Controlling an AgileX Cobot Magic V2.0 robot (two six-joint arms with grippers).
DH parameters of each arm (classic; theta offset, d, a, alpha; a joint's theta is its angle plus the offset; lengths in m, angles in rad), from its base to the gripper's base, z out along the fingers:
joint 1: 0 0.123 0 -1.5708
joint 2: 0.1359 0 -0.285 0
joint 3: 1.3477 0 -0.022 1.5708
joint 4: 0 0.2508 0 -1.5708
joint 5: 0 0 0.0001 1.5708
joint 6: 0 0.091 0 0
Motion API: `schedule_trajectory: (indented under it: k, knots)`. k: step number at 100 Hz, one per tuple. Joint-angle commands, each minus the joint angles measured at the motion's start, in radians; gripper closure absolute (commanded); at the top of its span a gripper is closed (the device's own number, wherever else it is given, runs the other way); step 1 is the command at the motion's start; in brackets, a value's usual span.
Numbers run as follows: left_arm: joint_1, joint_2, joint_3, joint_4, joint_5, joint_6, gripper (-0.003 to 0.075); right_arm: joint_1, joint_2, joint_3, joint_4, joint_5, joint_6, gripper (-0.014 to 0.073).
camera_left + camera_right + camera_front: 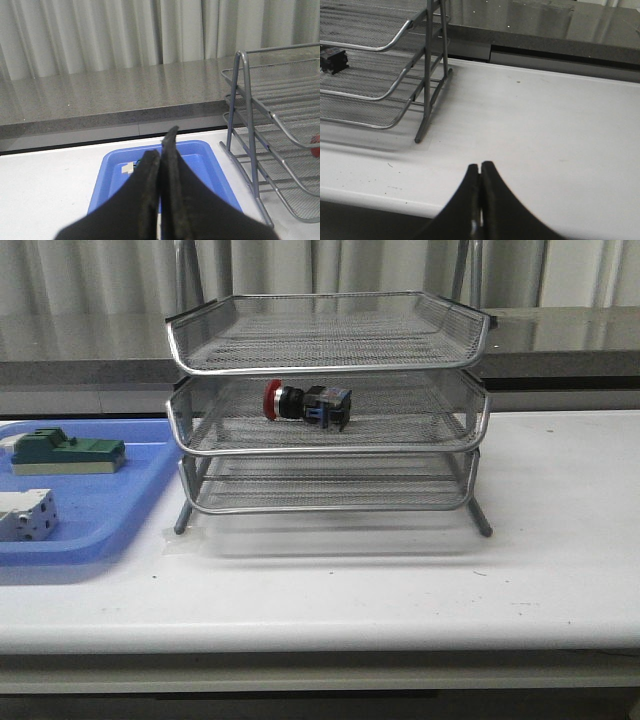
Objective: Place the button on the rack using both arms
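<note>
Both pincers, left (160, 160) and right (480, 175), pressed together, empty; button (308, 403) lies on the rack's (328, 368) middle tray, so placing looks done.

The button (306, 403) lies on its side in the rack's (328, 405) middle tier, beside a blue tray (110, 505).

No text, label, brand, number or sign can be read in any of the three views. The button (308, 404) on the rack's (328, 452) middle tray shows no legible marking, and neither do the blocks near the desk's left edge.
</note>
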Motion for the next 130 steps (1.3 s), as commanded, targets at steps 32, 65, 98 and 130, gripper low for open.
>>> schedule_trajectory:
  k: [32,65,98,130]
  knots:
    - [0.003,0.005,-0.029,-0.013,-0.079,-0.01,0.0741,-0.005,-0.037,0.125,-0.031,-0.228,0.022,0.0651]
    - [0.003,0.005,-0.029,-0.013,-0.079,-0.01,0.0741,-0.005,-0.037,0.172,-0.042,-0.297,0.064,0.0651]
    - [0.003,0.005,-0.029,-0.013,-0.079,-0.01,0.0741,-0.005,-0.037,0.172,-0.041,-0.293,0.064,0.0651]
    - [0.003,0.005,-0.029,-0.013,-0.079,-0.01,0.0741,-0.005,-0.037,0.172,-0.041,-0.293,0.064,0.0651]
